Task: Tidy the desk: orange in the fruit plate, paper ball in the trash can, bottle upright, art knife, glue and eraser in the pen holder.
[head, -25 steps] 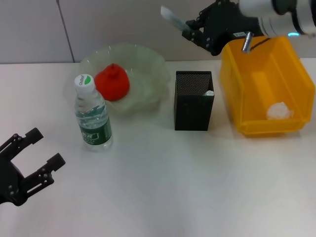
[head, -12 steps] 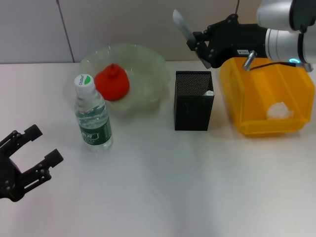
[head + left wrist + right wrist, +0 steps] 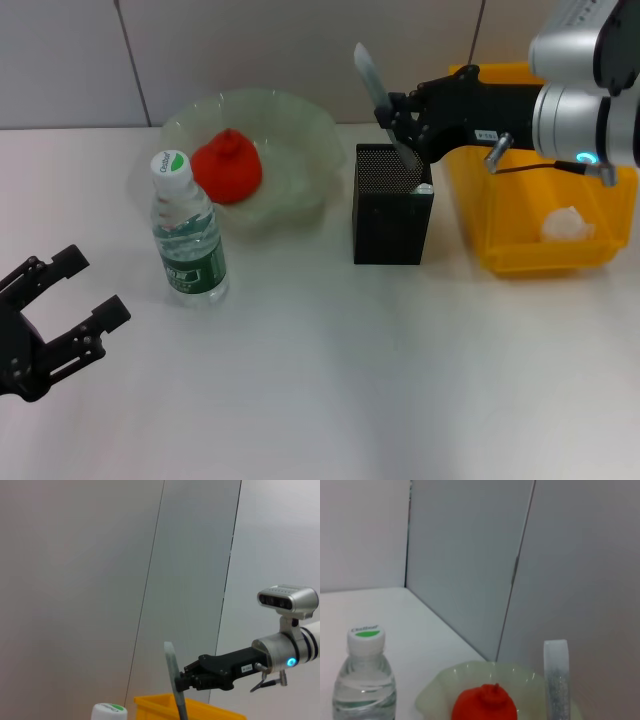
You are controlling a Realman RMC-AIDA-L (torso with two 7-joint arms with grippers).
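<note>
Right now: right gripper [image 3: 403, 120] over pen holder [image 3: 392, 204], fingers pinching art knife [image 3: 373, 82].
Knife tilted, lower end at holder's open top. Left gripper [image 3: 62, 312] well above bench [image 3: 330, 370], fingers spread. Bottle [image 3: 187, 232] upright; orange [image 3: 228, 165] in fruit plate [image 3: 305, 140].

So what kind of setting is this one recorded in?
Probably a lab mock-up of an office desk: a plain white tabletop against bare grey wall panels, with a black mesh pen holder and a yellow plastic bin serving as trash can.
</note>
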